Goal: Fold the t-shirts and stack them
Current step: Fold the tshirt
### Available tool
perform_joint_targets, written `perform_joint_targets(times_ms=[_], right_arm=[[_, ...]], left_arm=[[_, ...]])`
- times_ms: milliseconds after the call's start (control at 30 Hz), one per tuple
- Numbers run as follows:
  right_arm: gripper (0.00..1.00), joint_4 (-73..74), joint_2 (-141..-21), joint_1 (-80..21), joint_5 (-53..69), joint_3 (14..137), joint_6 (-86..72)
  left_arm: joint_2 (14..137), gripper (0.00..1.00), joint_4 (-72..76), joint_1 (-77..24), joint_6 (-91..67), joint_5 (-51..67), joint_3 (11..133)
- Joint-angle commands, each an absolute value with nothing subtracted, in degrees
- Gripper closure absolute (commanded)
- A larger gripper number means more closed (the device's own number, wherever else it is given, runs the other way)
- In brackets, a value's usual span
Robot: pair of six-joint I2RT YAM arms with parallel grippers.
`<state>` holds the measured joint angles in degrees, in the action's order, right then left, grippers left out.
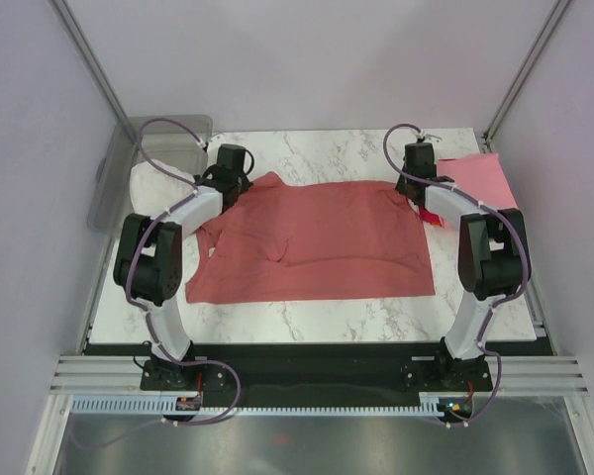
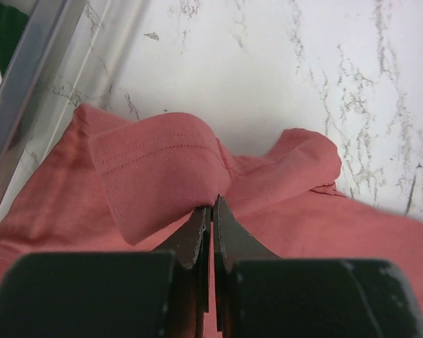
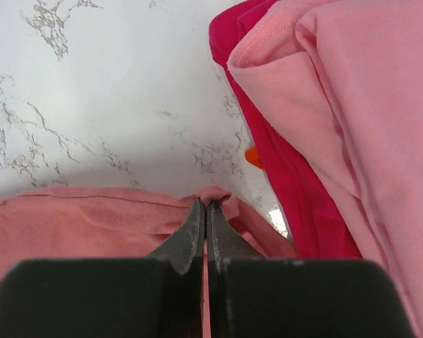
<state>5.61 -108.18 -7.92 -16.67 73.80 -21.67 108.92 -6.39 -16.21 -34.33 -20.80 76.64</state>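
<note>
The dusty salmon-red t-shirt [image 1: 317,242] lies spread across the middle of the marble table. My left gripper [image 1: 240,188] is shut on its far left corner; the left wrist view shows the jaws [image 2: 211,205] pinching a folded hem of the cloth [image 2: 155,169]. My right gripper [image 1: 414,198] is shut on the far right corner; in the right wrist view the jaws [image 3: 205,205] pinch the shirt's edge [image 3: 92,211]. The light pink t-shirt [image 1: 480,178] lies at the far right, on top of the bright red t-shirt [image 3: 282,169].
A clear plastic bin [image 1: 144,163] stands at the far left corner, beside the left arm. The table's far edge [image 1: 346,134] is bare marble. Grey walls close in both sides.
</note>
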Motion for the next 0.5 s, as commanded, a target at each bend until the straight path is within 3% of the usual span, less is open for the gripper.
perform_joint_targets(times_ms=[0,467], right_arm=[[1.0,5.0,-104.7,-7.9,-18.1,72.7,-22.4],[1.0,6.3,-98.1,-8.9,-24.1,65.1,-23.6]], left_arm=[[102.1,0.98,-0.2,-17.8,-31.7,-25.9,73.3],[88.3,0.98,2.5,-21.4,-32.8,-33.2,57.8]])
